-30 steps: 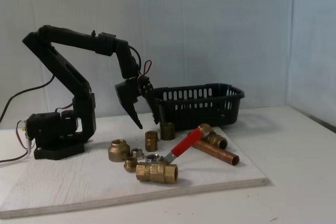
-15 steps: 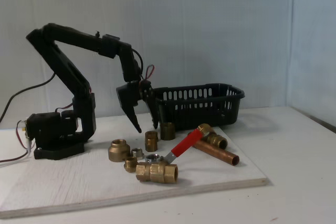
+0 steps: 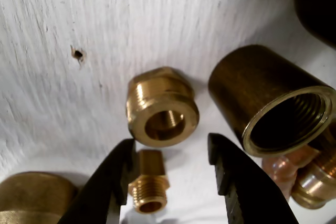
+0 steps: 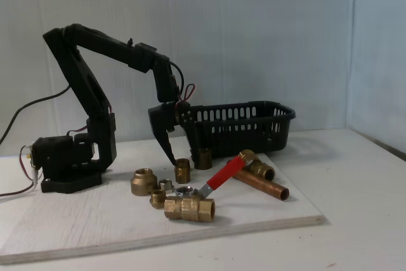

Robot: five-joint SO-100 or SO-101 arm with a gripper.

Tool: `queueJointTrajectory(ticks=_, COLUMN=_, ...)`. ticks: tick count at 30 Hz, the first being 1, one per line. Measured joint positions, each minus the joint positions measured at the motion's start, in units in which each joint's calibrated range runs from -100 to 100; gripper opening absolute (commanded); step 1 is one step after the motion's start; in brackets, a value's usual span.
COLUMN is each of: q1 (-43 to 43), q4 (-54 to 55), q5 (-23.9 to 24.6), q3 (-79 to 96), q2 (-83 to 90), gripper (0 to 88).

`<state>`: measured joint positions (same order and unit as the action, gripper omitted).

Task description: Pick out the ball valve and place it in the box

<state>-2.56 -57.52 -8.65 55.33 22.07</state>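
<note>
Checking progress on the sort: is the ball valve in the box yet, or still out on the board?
Out. In the fixed view the ball valve lies on the white board in front of the box; the open gripper is above other fittings.

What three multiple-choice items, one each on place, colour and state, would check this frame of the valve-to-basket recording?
1. Where does the ball valve lie in the fixed view?
A. inside the box
B. on the white board, near its front edge
C. between the fingers

2. What colour is the valve's lever handle?
A. red
B. blue
C. yellow

3. What state is the gripper in?
A. shut on the valve
B. shut on a coupling
C. open, holding nothing

Answers:
1 B: the valve rests on the white board, well clear of the box.
2 A: the handle is plainly red.
3 C: the wrist view shows the gripper with its fingers apart above small brass fittings.
</note>
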Motion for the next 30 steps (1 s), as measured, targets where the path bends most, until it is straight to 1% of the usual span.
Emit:
queueJointTrajectory(ticks=11, q1=0.0, q4=-0.3, q5=0.0, q3=-0.1, q2=0.0, gripper=14.8)
queueJointTrajectory(ticks=15, q1=0.0, q4=-6.5, q5=0.0, q3=-3.6, q2=1.7, gripper=14.8)
queueJointTrajectory(ticks=18, q1=-1.9, q4=-10.7, q5=0.2, q3=-5.1, q2=7.2, gripper=14.8)
queueJointTrajectory(ticks=21, q1=-1.9, q4=-13.2, q5=-0.7, q3=-5.1, q2=13.2, gripper=14.8)
queueJointTrajectory(ticks=24, q1=-4.7, q4=-14.4, q5=-0.8, q3=-5.1, q2=17.5, gripper=16.8)
queueJointTrajectory(ticks=27, q1=-7.9, q4=-15.6, q5=-2.9, q3=-5.1, q2=19.8, gripper=17.6)
queueJointTrajectory(ticks=30, q1=-13.1, q4=-15.8, q5=-5.2, q3=-5.1, q2=20.2, gripper=17.6)
